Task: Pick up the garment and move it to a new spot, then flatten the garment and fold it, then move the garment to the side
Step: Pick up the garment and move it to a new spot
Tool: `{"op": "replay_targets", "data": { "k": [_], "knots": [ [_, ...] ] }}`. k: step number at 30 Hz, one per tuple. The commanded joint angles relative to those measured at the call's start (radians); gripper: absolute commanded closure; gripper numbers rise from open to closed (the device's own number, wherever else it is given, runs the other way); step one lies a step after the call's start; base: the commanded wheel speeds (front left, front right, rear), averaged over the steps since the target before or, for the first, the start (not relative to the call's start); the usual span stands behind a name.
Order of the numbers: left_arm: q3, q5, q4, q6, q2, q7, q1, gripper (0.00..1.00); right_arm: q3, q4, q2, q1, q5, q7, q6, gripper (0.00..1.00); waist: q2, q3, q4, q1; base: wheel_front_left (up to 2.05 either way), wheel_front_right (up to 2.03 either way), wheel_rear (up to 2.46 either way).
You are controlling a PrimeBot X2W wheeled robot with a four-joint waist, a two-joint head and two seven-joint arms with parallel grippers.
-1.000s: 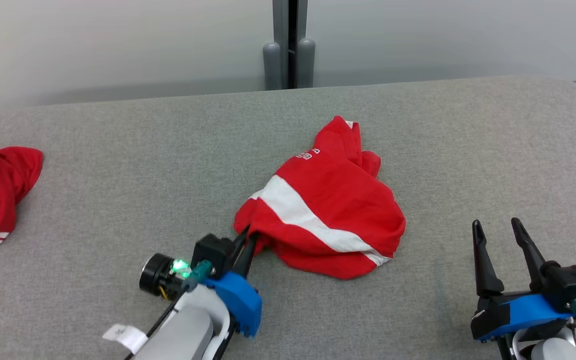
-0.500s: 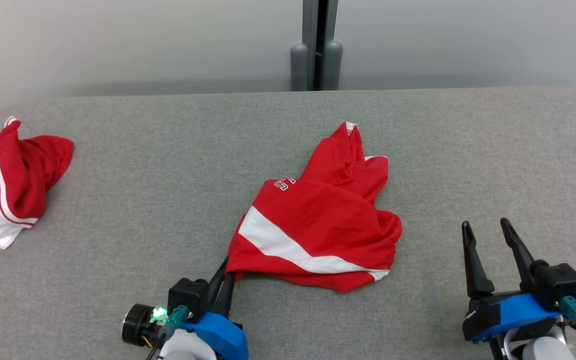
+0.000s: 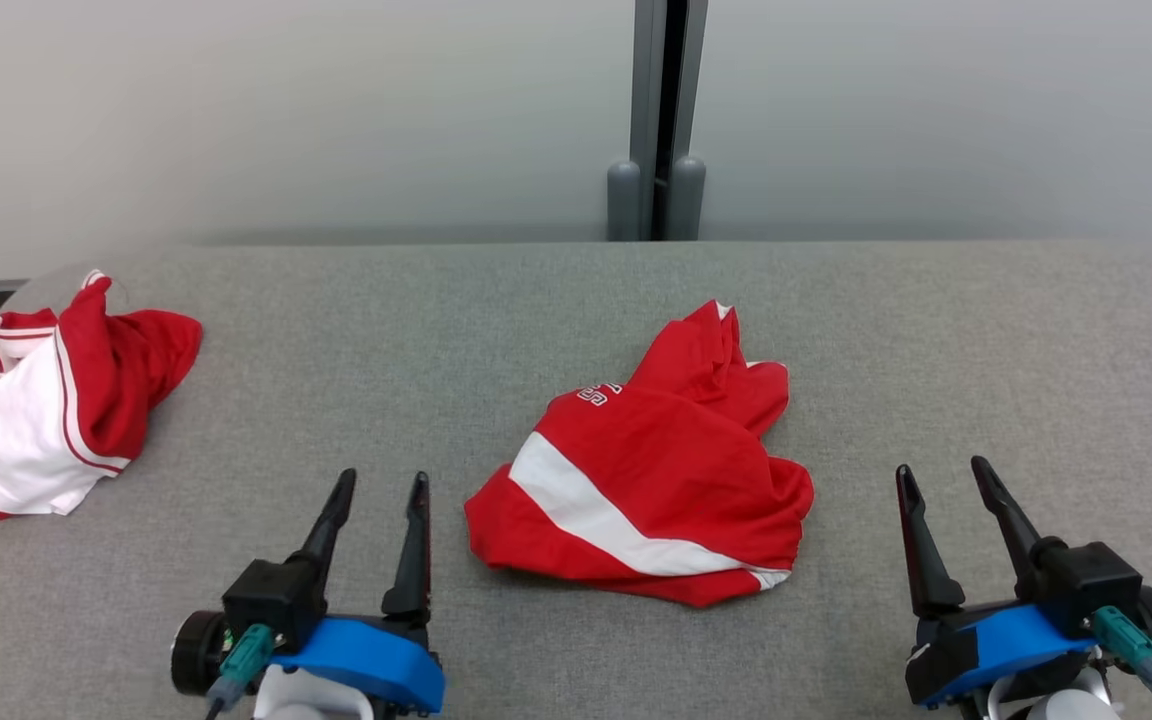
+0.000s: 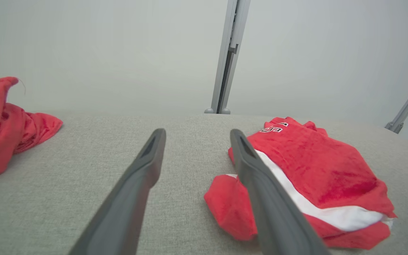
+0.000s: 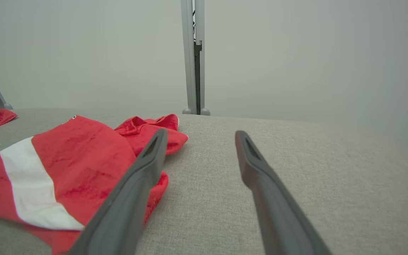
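A crumpled red garment [image 3: 656,470] with a white diagonal stripe lies in a heap on the grey padded table [image 3: 386,350], near the middle. The garment [image 4: 306,173] sits right of my left fingers in the left wrist view, and the garment [image 5: 66,166] sits left of my right fingers in the right wrist view. My left gripper [image 3: 381,482] is open just left of the heap, holding nothing. At the lower right my right gripper [image 3: 941,468] is open too, a short way right of the heap, its jaws bare.
A second red and white garment [image 3: 46,400] lies bunched at the table's left edge. A grey post [image 3: 658,120] stands behind the table's far edge against a pale wall. Bare cloth-covered surface stretches right of the heap.
My left gripper has let go of the garment's near-left corner, opened and drawn back left and toward me. The garment settled on the table. The camera view has shifted.
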Motion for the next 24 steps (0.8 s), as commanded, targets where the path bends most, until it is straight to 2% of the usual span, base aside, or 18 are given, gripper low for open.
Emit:
{"op": "replay_targets", "data": {
  "k": [1, 13, 24],
  "knots": [
    [0.022, 0.007, -0.019, -0.003, -0.001, -0.003, 0.021, 0.00, 0.005, 0.003, -0.002, 0.019, 0.008, -0.001, 0.000, 0.00, -0.0001, -0.014, -0.003, 0.0000, 0.00, 0.00, 0.00],
    [0.184, 0.012, -0.040, -0.058, -0.038, -0.003, 0.129, 0.00, 0.067, 0.001, -0.002, 0.079, 0.044, -0.001, 0.000, 0.00, -0.0001, -0.053, -0.004, 0.0000, 0.00, 0.00, 0.00],
    [0.249, 0.052, 0.014, -0.105, -0.069, -0.003, 0.137, 0.00, 0.087, 0.013, -0.002, 0.066, 0.053, -0.001, 0.000, 0.00, -0.0001, -0.054, -0.005, 0.0000, 0.00, 0.00, 0.00]
  ]
}}
